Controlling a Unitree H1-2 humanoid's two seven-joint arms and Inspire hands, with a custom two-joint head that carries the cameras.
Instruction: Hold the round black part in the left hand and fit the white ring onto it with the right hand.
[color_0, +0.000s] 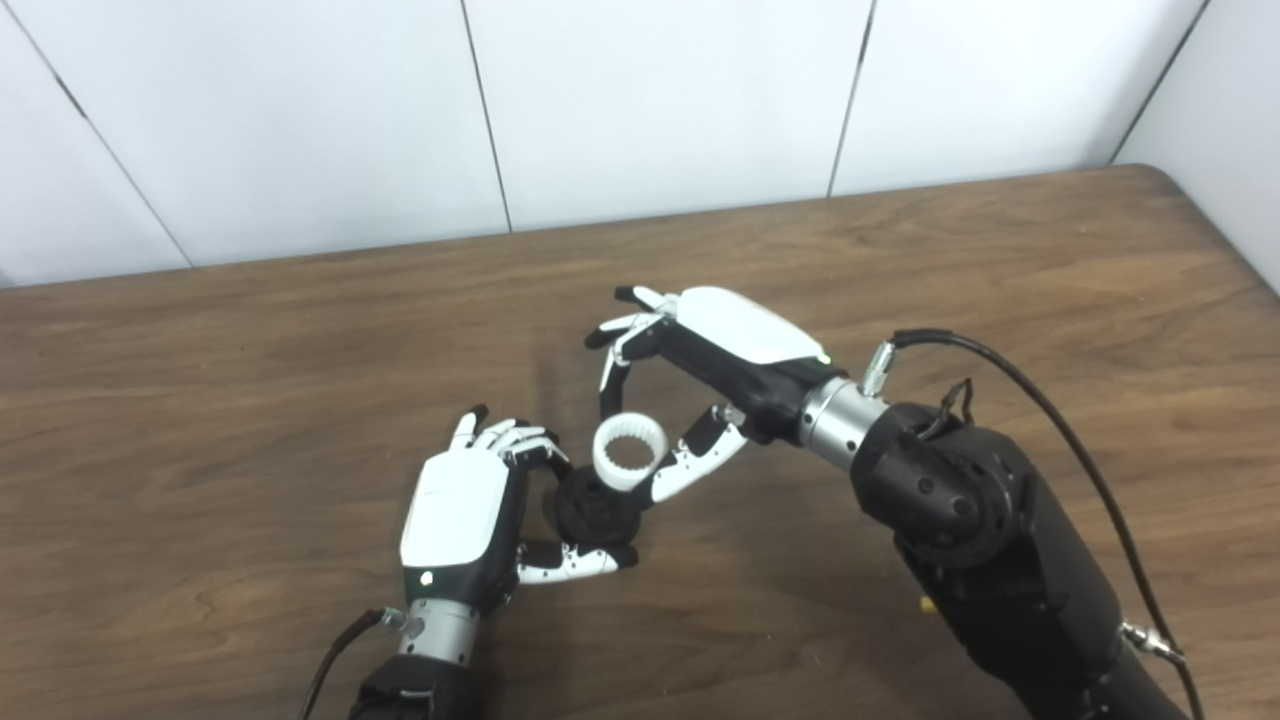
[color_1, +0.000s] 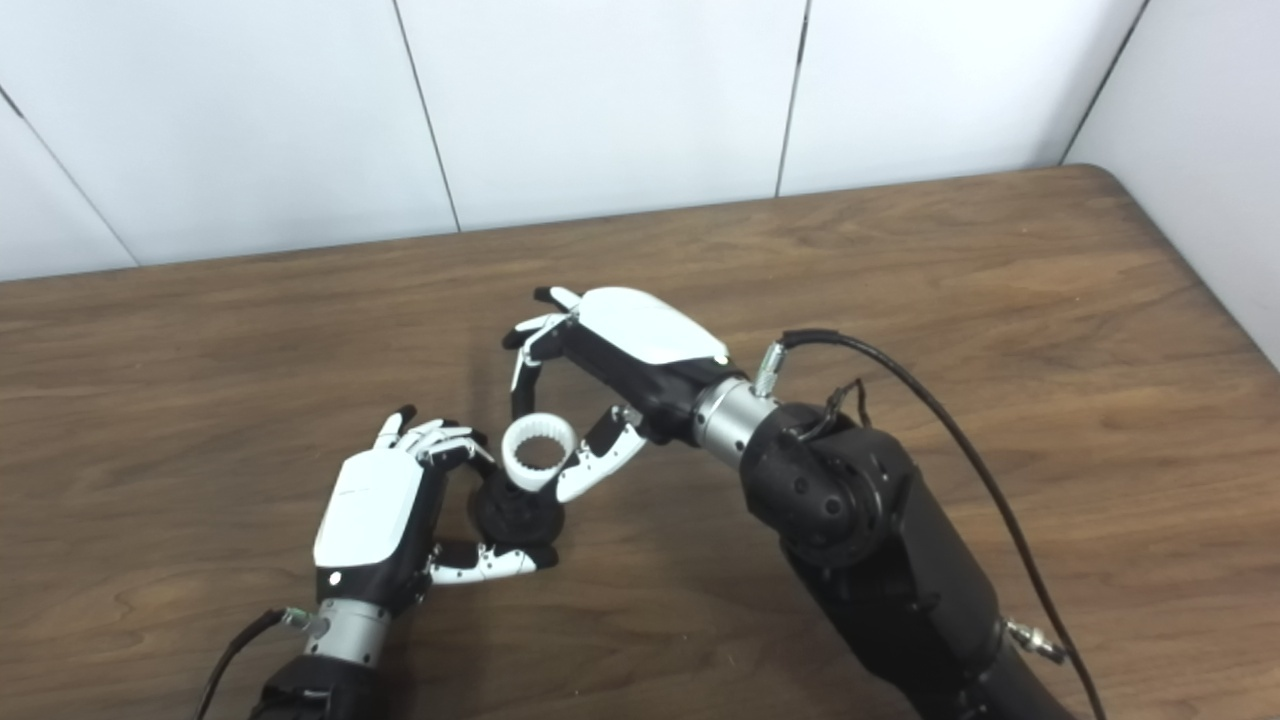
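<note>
My left hand (color_0: 470, 520) is shut on the round black part (color_0: 595, 508), gripping it between fingers and thumb just above the table. The white ring (color_0: 629, 453), toothed on its inside, is pinched between a finger and the thumb of my right hand (color_0: 690, 380). The ring is held tilted above the upper right edge of the black part and does not touch it yet. In the right eye view the same ring (color_1: 538, 451) is in the air above the black part (color_1: 515, 515), with my right hand (color_1: 610, 355) over it and my left hand (color_1: 385, 515) beside it. The black part's underside is hidden.
A brown wooden table (color_0: 1000, 280) spreads all around, with a white panelled wall (color_0: 650, 100) behind it. The table's right corner (color_0: 1160, 175) is rounded. A black cable (color_0: 1050, 400) loops off my right forearm.
</note>
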